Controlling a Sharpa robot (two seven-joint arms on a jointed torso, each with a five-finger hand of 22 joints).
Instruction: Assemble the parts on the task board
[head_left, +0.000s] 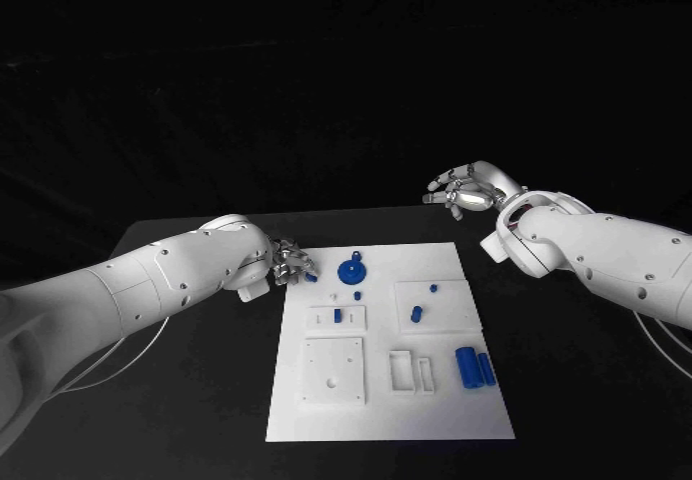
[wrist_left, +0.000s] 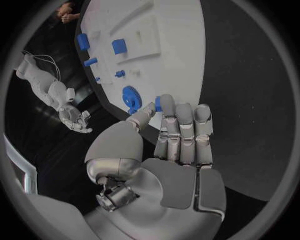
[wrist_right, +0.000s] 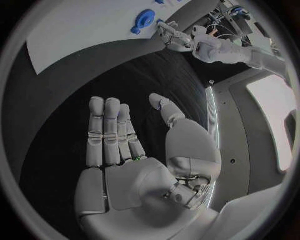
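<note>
Lying on the white board (head_left: 433, 420) in the middle of the black tabletop (head_left: 173, 400), the small blue parts are being left scattered. A round blue gear (head_left: 352, 270) is sitting at the board's far end, near the left hand (head_left: 293, 262). A small blue peg (wrist_left: 159, 103) is being pinched between that hand's thumb and fingertips at the board's far left corner, just beside the gear. The right hand (head_left: 464, 190) is being held well beyond the board's far right corner, fingers apart, holding nothing. Two blue cylinders (head_left: 475, 367) are lying side by side near the board's right edge, and smaller blue pieces (head_left: 417, 312) are sitting toward its middle. The parts are judged light, stiff and smooth, probably hard plastic, so a slip is likely; the peg is best being gripped across its sides, the gear by its rim.
</note>
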